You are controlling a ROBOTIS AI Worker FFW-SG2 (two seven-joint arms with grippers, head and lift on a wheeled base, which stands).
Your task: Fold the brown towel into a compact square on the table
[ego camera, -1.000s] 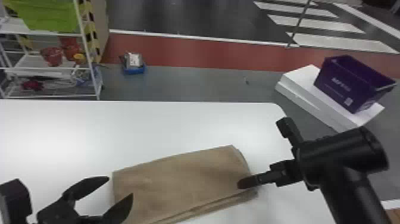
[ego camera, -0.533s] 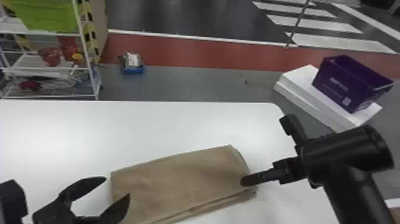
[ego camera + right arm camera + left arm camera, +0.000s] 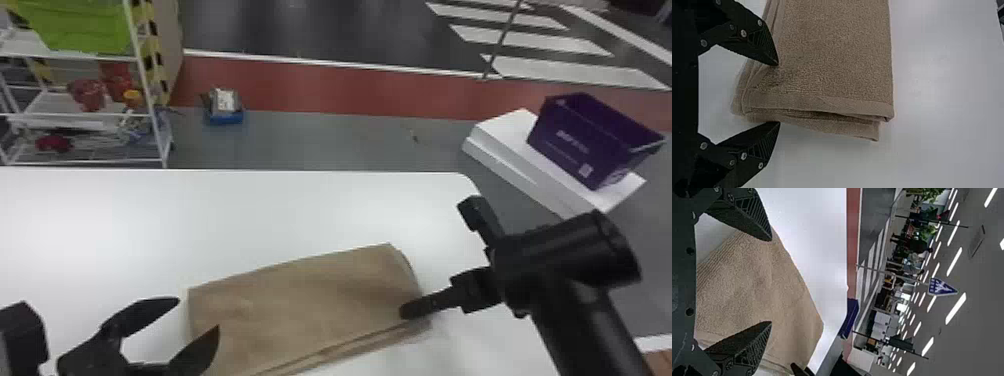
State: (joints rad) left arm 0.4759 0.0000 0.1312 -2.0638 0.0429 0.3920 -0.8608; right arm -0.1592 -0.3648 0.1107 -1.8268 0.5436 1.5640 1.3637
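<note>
Brown rectangular cloth towel, lying on a flat white table. Beyond the table, clock centred on the towel, twelve farthest: white metal-framed shelving rack at ten; small blue box at eleven; purple rectangular plastic bin on white rectangular slabs at two.

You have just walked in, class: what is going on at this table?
A robot is partway through folding a brown towel on a white table. The towel lies in an oblong of stacked layers, not yet a compact square. Its left end effector is open at the towel's left end, and its right end effector is open at the right end. Neither has the cloth clamped.
</note>
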